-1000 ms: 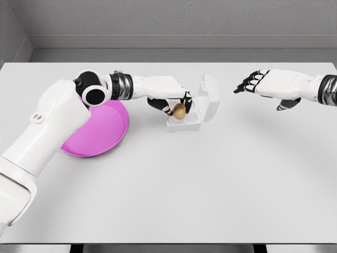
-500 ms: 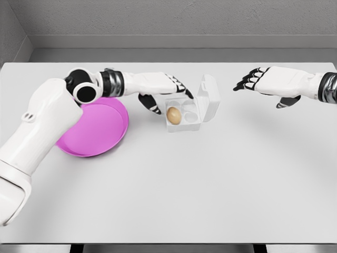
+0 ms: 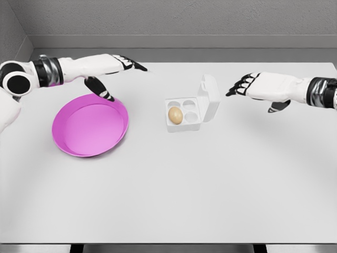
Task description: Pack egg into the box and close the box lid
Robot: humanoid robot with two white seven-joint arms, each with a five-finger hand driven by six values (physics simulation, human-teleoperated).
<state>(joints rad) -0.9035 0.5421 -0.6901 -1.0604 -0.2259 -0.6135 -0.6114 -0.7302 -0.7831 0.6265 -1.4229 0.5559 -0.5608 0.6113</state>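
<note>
A brown egg [image 3: 175,115] lies in the front left cell of the white box [image 3: 185,124] at the table's middle. The box lid [image 3: 209,97] stands upright on the right side, open. My left hand [image 3: 113,71] hovers above the far rim of the pink plate [image 3: 90,126], well left of the box, fingers spread and holding nothing. My right hand [image 3: 243,86] hangs to the right of the lid, a short gap away, with its fingers relaxed and pointing toward it.
The white table [image 3: 168,195] stretches wide in front of the box. A grey wall runs along the back edge. The pink plate lies left of the box, with nothing on it.
My left hand let go of the egg, which now lies in the box, and drew back left over the plate. My right hand moved slightly left and down toward the lid.
</note>
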